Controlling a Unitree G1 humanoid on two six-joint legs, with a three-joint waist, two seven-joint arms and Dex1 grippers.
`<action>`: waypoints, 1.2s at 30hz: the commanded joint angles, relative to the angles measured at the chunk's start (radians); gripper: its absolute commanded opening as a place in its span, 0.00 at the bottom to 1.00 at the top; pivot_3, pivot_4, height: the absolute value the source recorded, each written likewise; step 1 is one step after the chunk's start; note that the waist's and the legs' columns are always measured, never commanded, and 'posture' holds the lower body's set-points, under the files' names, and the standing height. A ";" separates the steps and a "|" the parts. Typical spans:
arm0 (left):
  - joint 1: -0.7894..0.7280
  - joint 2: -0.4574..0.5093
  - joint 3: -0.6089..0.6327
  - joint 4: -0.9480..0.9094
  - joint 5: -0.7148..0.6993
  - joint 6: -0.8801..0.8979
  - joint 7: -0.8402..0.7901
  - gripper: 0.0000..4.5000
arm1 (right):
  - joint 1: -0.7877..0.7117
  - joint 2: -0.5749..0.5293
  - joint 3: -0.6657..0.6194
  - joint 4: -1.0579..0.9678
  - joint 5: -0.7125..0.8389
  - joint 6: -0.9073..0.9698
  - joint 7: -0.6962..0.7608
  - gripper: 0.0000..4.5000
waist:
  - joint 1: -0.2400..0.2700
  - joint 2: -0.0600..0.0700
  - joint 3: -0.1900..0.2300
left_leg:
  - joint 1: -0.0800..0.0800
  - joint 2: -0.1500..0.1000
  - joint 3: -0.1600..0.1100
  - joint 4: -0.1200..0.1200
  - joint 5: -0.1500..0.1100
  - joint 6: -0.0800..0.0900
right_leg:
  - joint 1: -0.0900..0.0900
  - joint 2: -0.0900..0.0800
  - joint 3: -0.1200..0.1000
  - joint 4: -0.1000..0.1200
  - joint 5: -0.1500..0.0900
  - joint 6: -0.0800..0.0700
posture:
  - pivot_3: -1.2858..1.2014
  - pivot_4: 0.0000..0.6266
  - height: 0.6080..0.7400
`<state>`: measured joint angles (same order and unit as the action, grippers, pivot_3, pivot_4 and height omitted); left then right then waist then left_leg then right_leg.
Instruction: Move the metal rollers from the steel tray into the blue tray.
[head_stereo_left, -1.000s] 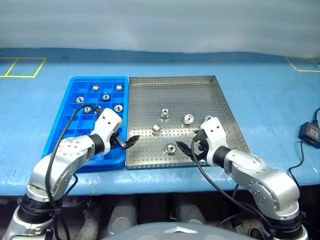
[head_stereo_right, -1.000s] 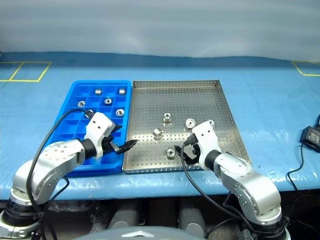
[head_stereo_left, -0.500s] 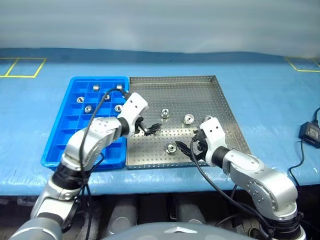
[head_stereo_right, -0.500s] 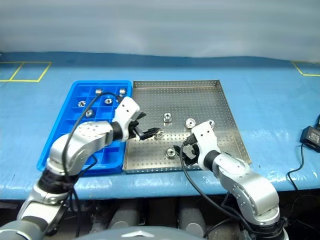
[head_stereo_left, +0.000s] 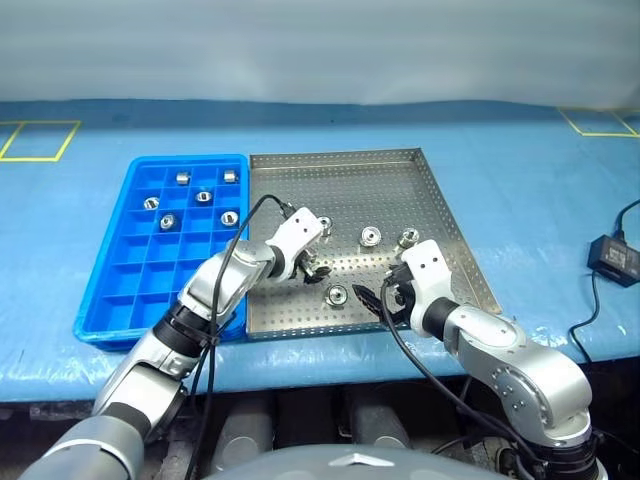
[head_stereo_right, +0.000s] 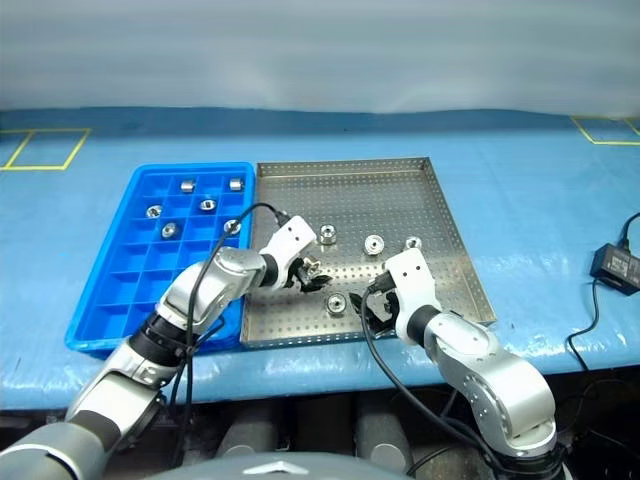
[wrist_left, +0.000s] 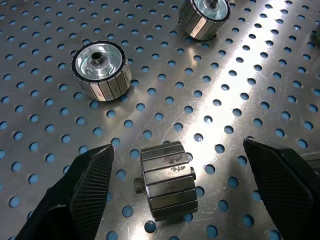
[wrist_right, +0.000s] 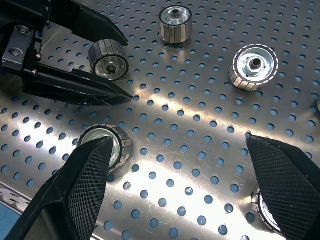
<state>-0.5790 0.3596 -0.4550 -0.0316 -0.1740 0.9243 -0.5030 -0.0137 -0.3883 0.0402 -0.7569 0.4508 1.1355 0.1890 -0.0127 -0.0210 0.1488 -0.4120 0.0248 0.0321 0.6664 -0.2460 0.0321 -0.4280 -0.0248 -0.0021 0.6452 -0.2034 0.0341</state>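
1. We see the steel tray (head_stereo_left: 440, 215) in the middle of the blue-covered worktop (head_stereo_left: 540, 190), with the blue tray (head_stereo_left: 110, 290) touching its left edge.
2. Six metal rollers (head_stereo_left: 203, 196) sit in separate compartments in the far part of the blue tray; its near compartments hold nothing.
3. Six more rollers lie on the perforated floor of the steel tray: one lying on its side (wrist_left: 167, 179), one near the front (head_stereo_left: 337, 294), two standing further back (head_stereo_left: 369, 235), one beside the right arm's wrist (head_stereo_left: 409, 237) and one under the right gripper.
4. Our left gripper (head_stereo_left: 313, 272) reaches from the left over the steel tray, pointing down and to the right.
5. Its fingers (wrist_left: 92, 177) are spread on either side of the roller lying on its side; in the left wrist view there is a gap between each pad and the roller, so nothing is pinched.
6. Our right gripper (head_stereo_left: 372, 300) hovers over the near part of the steel tray, pointing left and down.
7. Its fingers (wrist_right: 87, 170) are spread wide and hold nothing; the front roller (wrist_right: 105, 145) lies just beside one fingertip.
8. A black box with a cable (head_stereo_left: 610, 258) lies on the worktop, well apart at the far right.
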 joint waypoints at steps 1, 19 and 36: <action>-0.021 0.001 0.008 -0.009 0.025 -0.008 -0.011 0.72 | -0.004 0.004 -0.017 -0.041 -0.002 -0.019 -0.003 1.00 | 0.000 0.000 0.000 | 0.000 0.000 0.000 0.000 0.000 0.000 | 0.000 0.000 0.000 0.000 0.000 0.000 | 0.50 0.24 1.00; 0.136 -0.097 0.630 -0.354 0.016 0.011 0.353 0.28 | -0.078 0.019 0.063 0.003 -0.014 -0.052 0.028 1.00 | 0.003 0.000 0.000 | 0.000 0.001 0.000 0.000 0.000 0.000 | 0.000 0.000 0.000 0.000 0.001 0.001 | 0.54 0.24 1.00; 0.277 -0.080 0.761 -0.225 0.159 -0.040 0.578 0.28 | -0.129 0.003 0.109 0.043 -0.027 -0.072 0.068 1.00 | 0.052 -0.001 0.000 | 0.000 0.000 -0.001 0.001 0.000 0.000 | 0.001 -0.001 -0.001 0.000 0.003 -0.003 | 0.56 0.24 1.00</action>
<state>-0.2966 0.2771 0.3041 -0.2538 -0.0376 0.8864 0.0537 -0.1366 -0.3821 0.1554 -0.6865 0.4291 1.0791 0.2565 0.0398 -0.0220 0.1487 -0.4121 0.0246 0.0316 0.6673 -0.2460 0.0322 -0.4271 -0.0258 -0.0031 0.6451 -0.1999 0.0312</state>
